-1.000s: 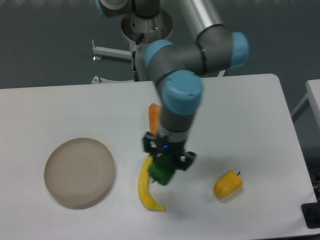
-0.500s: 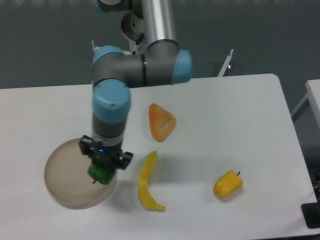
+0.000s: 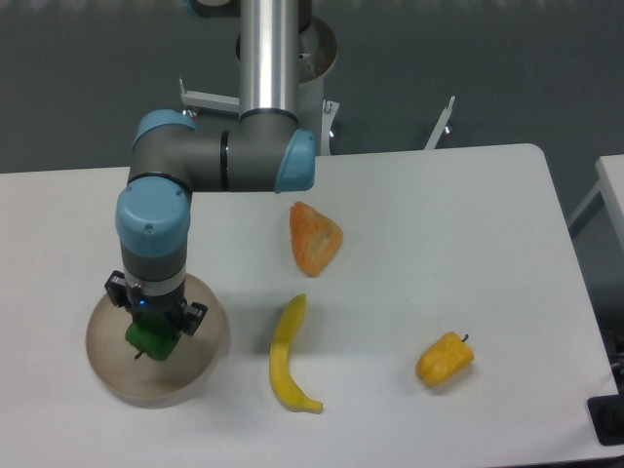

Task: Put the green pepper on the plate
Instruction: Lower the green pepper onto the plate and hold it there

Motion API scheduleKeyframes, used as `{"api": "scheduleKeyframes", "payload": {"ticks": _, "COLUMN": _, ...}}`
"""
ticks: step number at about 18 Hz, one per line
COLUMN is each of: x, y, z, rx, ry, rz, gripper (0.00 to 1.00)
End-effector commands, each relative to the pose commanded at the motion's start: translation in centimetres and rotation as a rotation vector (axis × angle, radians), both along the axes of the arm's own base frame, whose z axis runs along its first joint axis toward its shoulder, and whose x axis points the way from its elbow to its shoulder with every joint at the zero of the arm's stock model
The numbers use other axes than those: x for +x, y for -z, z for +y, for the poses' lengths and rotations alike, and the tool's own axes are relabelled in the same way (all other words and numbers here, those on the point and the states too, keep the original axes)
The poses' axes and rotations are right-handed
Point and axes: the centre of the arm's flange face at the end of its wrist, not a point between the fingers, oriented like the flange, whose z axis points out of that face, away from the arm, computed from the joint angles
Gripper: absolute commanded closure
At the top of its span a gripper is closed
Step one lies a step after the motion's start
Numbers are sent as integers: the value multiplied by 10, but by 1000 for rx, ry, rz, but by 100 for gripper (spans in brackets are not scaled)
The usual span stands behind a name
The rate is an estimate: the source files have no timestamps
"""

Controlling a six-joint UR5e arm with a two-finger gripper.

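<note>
I work in what looks like a robotics lab: my base (image 3: 292, 58) is bolted behind a plain white table (image 3: 458, 224) set on a dull grey floor (image 3: 78, 78), with toy-like food such as a banana (image 3: 286, 357) laid out as props.

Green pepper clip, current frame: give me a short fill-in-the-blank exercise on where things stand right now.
1. The gripper is shut on the ____ pepper.
2. The green pepper is held over the ____, which sits at the table's left.
3. The banana lies on the table between the plate and the ____ pepper.
4. The orange piece of fruit lies ____ from the camera than the banana.

Missing words: green; plate; yellow; farther
</note>
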Motion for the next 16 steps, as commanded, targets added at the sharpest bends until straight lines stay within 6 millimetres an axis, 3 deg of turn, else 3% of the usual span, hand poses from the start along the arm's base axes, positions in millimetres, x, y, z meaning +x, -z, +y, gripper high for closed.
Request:
{"api": "scheduleKeyframes", "payload": {"ticks": 5, "x": 10, "y": 27, "z": -14, "rx": -48, "ry": 70, "rz": 3, "gripper": 65}}
{"api": "scheduleKeyframes", "payload": {"ticks": 16, "x": 16, "y": 37, "z": -15, "rx": -64, "ry": 81, "rz": -3, "gripper": 65}}
